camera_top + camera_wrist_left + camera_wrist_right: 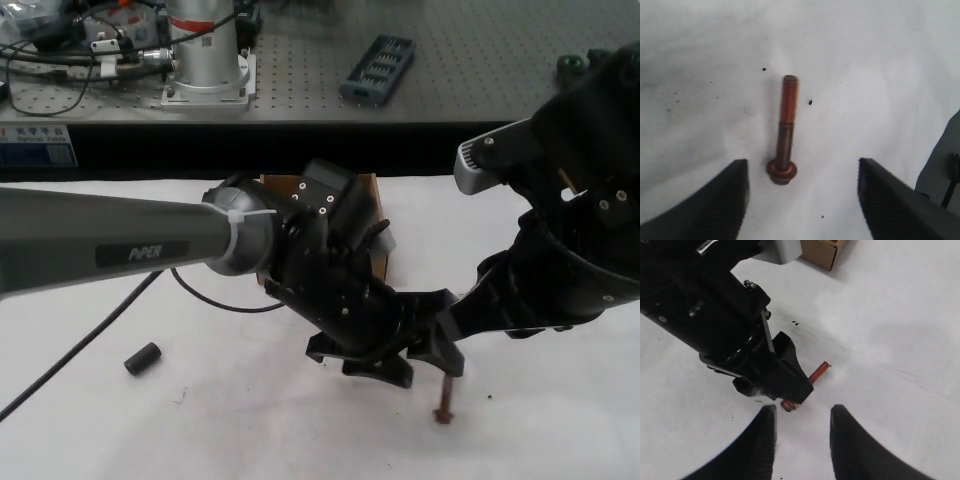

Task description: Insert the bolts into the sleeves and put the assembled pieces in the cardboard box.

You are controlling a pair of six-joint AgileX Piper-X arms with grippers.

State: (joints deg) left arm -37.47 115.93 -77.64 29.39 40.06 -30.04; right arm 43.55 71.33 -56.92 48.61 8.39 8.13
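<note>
A copper bolt [784, 131] lies flat on the white cloth, its head toward my left gripper [802, 197]. That gripper is open and hangs just above the bolt, one finger on either side of the head. In the high view the bolt [445, 398] lies just in front of both grippers. My right gripper [802, 437] is open with nothing between its fingers, close beside the left gripper [755, 350] and facing the bolt [818, 372]. A black sleeve [143, 357] lies alone on the cloth far to the left. The cardboard box [372, 192] stands behind the left arm, mostly hidden.
A black cable [90, 335] crosses the cloth on the left. Behind the bench edge a perforated board holds a metal post [205, 50] and a blue bit case [377, 65]. The box corner [822, 251] shows beyond the left gripper.
</note>
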